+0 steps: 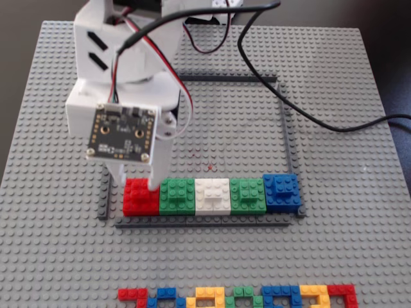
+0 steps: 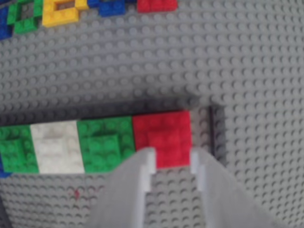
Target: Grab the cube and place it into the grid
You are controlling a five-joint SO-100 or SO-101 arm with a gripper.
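1. Pincer (image 2: 172, 164) spread open, one finger on either side of the red cube (image 2: 164, 137); no grasp visible.
2. Cube sits directly below the fingertips, inside the grid (image 1: 284, 128), at its corner.
3. Beside the pincer: green block (image 1: 177, 196) touching the cube, then white block (image 1: 212, 195).

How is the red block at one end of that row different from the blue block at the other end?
The red cube is red; the blue block is blue. In the fixed view the red cube ends the row on the left, beside the grid's left strip, and the blue block ends it on the right. The gripper straddles the red cube, while it is not near the blue block. Both look equal in size, each with a smaller raised piece on top, inside the grid.
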